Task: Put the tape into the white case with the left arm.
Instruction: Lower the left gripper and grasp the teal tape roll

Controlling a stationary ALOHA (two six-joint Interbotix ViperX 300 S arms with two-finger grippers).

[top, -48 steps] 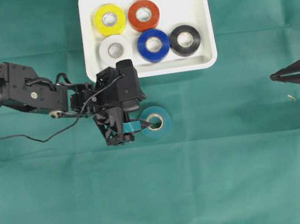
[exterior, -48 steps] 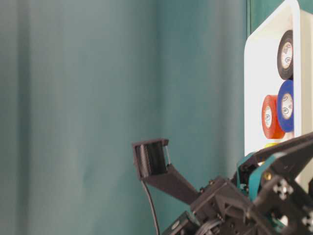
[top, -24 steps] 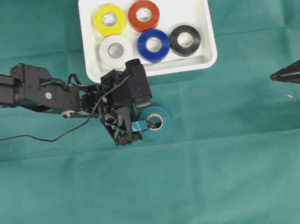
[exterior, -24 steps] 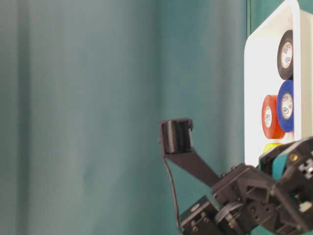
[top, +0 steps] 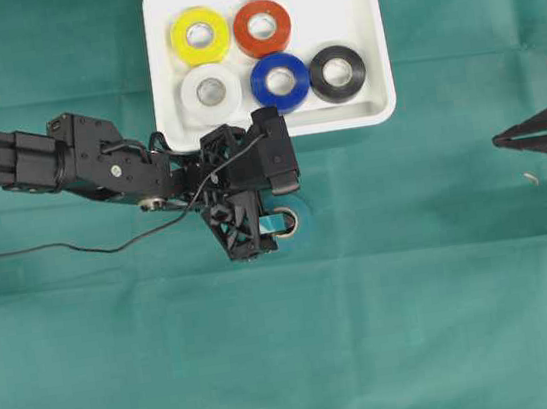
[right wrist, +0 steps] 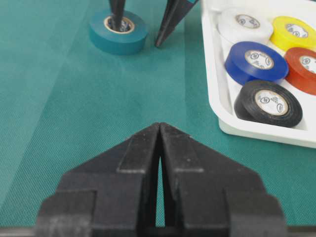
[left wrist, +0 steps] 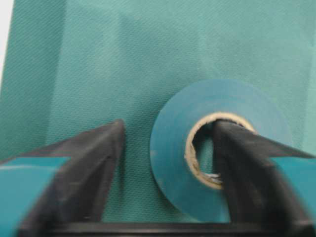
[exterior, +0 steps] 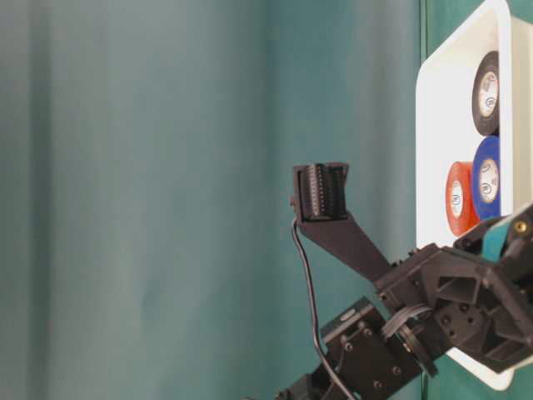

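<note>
A: Jaws of the left gripper [left wrist: 168, 126] parted, standing astride one wall of the teal tape [left wrist: 173, 163]. One finger [left wrist: 237, 158] down inside the cardboard core, the other [left wrist: 94, 163] outside the roll.

B: Pressing on the roll already?

A: Not from outside. Strip of green cloth [left wrist: 136, 148] visible between the outer finger and the side of the tape. Inner finger close against the edge of the core, maybe touching; hard to say from the wrist view.

B: And where exactly is the tape lying?

A: Flat on the cloth, outside the white case [top: 358, 2], near its front wall, below the left half of it in the overhead view. Partly covered there by the black gripper of the left arm.

B: Inside the case?

A: Five rolls, all lying flat. Back row: yellow roll [top: 199, 35] and red roll [top: 262, 26]. Front row: white roll [top: 210, 92], blue roll [top: 280, 83], black roll [top: 337, 73]. Bare floor in the back right corner, behind the black one.

B: Right gripper [right wrist: 160, 128]?

A: Clenched, tips together, holding nothing. Well apart from the tape and the case, at the right edge of the overhead view.
</note>
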